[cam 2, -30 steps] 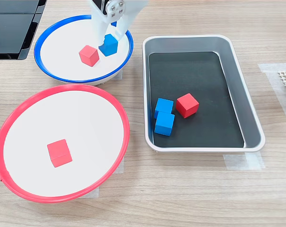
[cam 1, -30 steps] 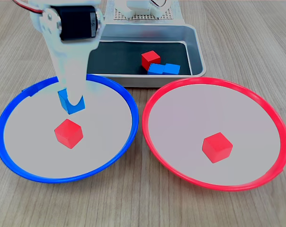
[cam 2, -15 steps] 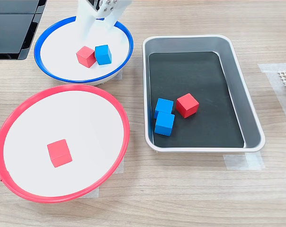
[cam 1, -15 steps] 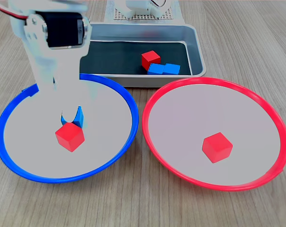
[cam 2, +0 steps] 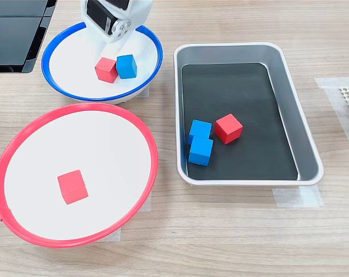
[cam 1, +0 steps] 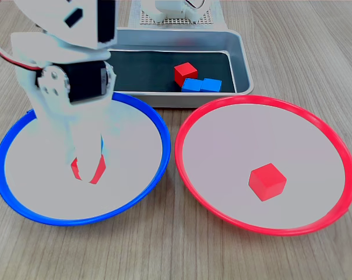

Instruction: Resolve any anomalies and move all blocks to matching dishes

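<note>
The blue-rimmed dish holds a red block and a blue block side by side. In the first exterior view the arm hides the blue one. My gripper is down over the red block, its fingers around it. The arm hides how far the jaws have closed. The red-rimmed dish holds one red block. In the silver tray lie a red block and two blue blocks.
A black flat object lies at the second exterior view's top left, beside the blue-rimmed dish. A white perforated base stands behind the tray. Tape strips hold the tray to the wooden table.
The gripper let go of the blue block in the blue-rimmed dish, shifted over to the red block beside it and came down around it. The other blocks stayed put.
</note>
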